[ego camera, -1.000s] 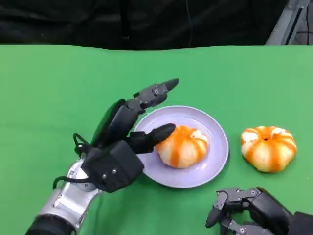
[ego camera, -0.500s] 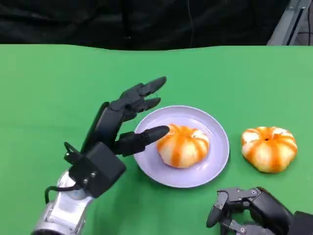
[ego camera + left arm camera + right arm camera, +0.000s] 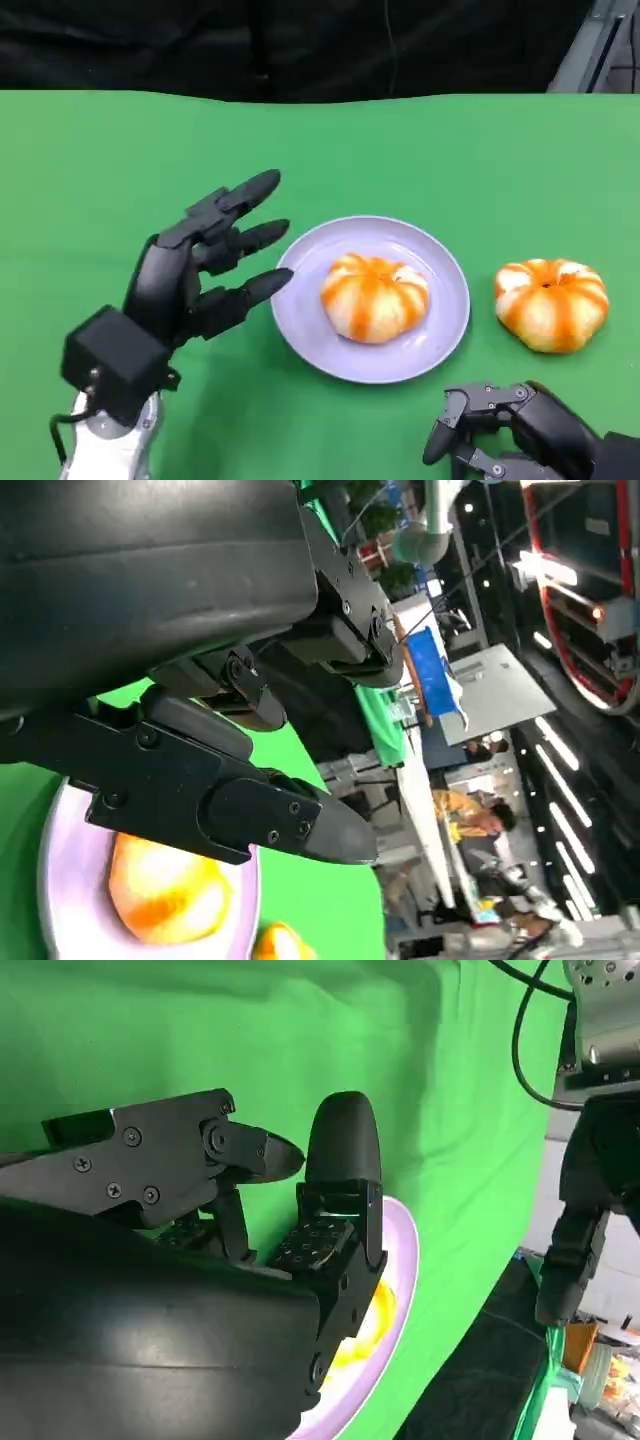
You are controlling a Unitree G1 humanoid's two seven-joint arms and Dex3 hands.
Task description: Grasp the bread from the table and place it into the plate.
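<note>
At the centre of the head view a lilac plate [image 3: 440, 330] lies on the green table [image 3: 480, 160], and a bun [image 3: 374, 297] with orange stripes sits inside it, at about the plate's middle; a second bun [image 3: 550, 303] of the same kind lies on the cloth at the right of the frame, apart from the plate's rim; at the left of the frame the left hand [image 3: 195, 265] hangs over the table with its fingers spread and reaching toward the plate, holding nothing, the lowest fingertip just beside the plate's left rim but not on the bread; at the lower right corner the right hand [image 3: 520, 430] sits low by the table's near edge, fingers bent inward with nothing seen in them; whether it touches the cloth I cannot tell; in the left wrist view the black fingers [image 3: 230, 800] stand apart above the plate [image 3: 60, 880] and the bun [image 3: 165, 885], with a sliver of the second bun [image 3: 280, 944] at the bottom edge; in the right wrist view the plate [image 3: 385, 1350] shows beyond the right hand's fingers [image 3: 340, 1160].
</note>
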